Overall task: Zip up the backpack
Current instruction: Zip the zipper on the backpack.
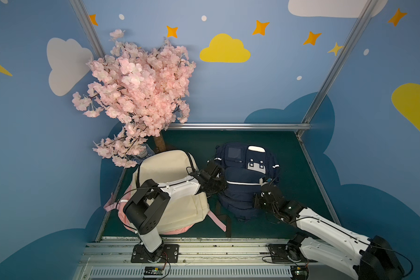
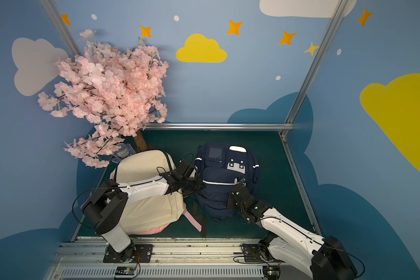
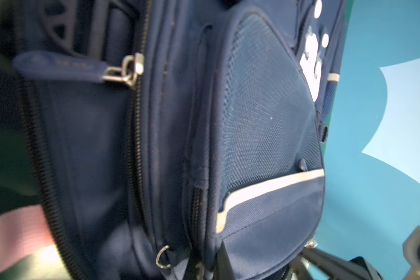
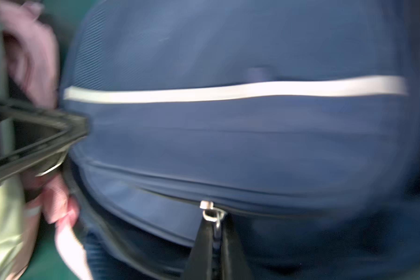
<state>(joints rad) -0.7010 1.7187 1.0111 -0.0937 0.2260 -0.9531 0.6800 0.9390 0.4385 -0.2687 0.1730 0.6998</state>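
Blue walls painted with clouds and stars enclose a green table (image 1: 289,150), and the navy backpack (image 1: 245,174) stands near its middle, with a cream backpack (image 1: 170,169) just beside it. At the near lower corner of the navy backpack, away from the cream one, the right gripper (image 4: 215,232) is pinched tight on the zipper pull (image 4: 216,218), just below the slider (image 4: 207,209). On the side facing the cream backpack, the left gripper (image 3: 210,264) is closed too. It appears to be nipping a fabric seam by the front pocket, though blur leaves the exact hold uncertain. The zipper track runs lengthwise around the navy backpack's front edge. It looks shut behind the slider and gaping ahead of it toward the left gripper, so the pull likely has to travel that way while the left arm braces the fabric.
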